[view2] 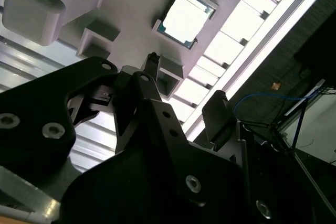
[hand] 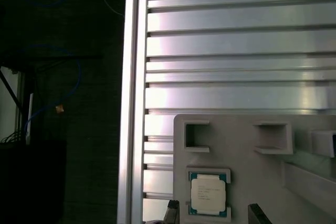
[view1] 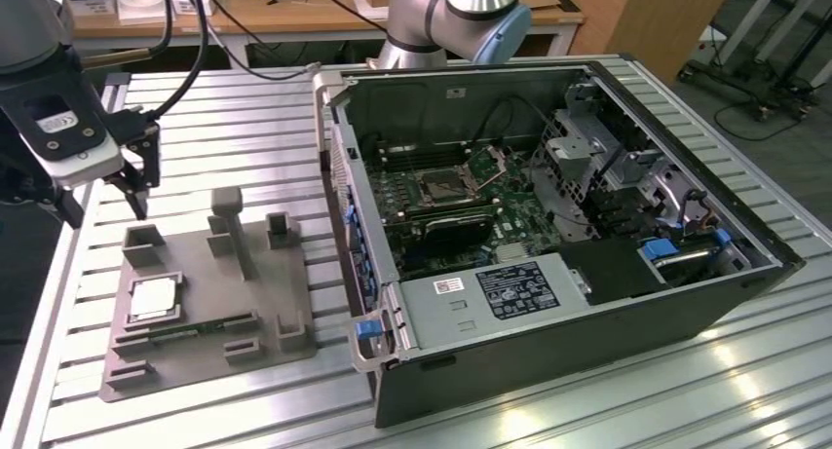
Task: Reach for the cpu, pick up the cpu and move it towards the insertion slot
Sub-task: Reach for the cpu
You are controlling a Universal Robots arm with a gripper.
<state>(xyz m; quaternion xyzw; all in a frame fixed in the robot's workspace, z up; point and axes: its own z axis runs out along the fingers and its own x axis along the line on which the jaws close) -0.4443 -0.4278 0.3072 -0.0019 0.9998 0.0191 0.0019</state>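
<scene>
The cpu (view1: 152, 300) lies flat in a square recess of the grey plastic tray (view1: 195, 264), its silvery lid facing up. It also appears in both wrist views (view2: 185, 14) (hand: 208, 194). My gripper (view1: 104, 205) hangs above the table just beyond the tray's far corner, open and holding nothing. In the second wrist view its black fingers (view2: 152, 64) stand apart, short of the cpu. In the first wrist view the fingertips (hand: 172, 212) flank the cpu from above. The insertion slot (view1: 442, 186) sits on the green board inside the open computer case, its metal frame raised.
The open black computer case (view1: 559, 303) fills the exterior view's right side of the slatted metal table (view1: 234, 108). A narrow green memory stick (view1: 195, 329) lies in the tray beside the cpu. Upright grey posts (view1: 232, 230) rise from the tray. The table's edge (hand: 131, 103) runs close to the gripper.
</scene>
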